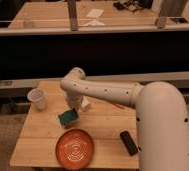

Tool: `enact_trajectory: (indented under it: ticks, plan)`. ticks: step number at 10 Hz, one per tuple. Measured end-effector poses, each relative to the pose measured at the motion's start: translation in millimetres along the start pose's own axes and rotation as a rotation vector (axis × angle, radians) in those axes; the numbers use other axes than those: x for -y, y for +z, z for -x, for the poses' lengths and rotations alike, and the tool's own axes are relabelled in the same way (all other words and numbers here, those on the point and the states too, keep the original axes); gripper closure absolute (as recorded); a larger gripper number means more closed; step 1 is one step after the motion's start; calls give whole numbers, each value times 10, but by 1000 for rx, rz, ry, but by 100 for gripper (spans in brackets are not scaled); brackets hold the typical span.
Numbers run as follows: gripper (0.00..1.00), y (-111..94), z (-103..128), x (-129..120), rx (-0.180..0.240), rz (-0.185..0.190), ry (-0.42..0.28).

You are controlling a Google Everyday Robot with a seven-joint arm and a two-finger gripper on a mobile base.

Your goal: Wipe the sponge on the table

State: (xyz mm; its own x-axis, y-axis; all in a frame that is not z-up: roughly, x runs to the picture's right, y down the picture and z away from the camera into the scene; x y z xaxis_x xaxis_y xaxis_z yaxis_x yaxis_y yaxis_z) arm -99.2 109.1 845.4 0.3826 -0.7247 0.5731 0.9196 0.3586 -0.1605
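Observation:
The sponge [68,118], a small dark green block with a yellowish edge, lies on the light wooden table [40,135] near its middle. My white arm reaches in from the lower right, and its gripper [74,106] hangs right over the sponge's far right corner. The arm's wrist hides where the two meet, so I cannot tell if they touch.
An orange plate [75,148] sits just in front of the sponge. A black block [129,143] lies at the front right, a small white block [86,105] beside the gripper, and a clear cup [36,98] at the left. A long wooden bench [53,15] with rails runs behind.

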Motion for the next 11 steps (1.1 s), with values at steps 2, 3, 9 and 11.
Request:
enact_trajectory:
  ticks: [2,3,9,11]
  plan:
    - [96,9,24,10,0,1,-3]
    - [96,10,39,17,0,2,-6]
    - [96,14,53,-14,-2,3,-9]
    - [96,7,28,-58,-4,3,-5]
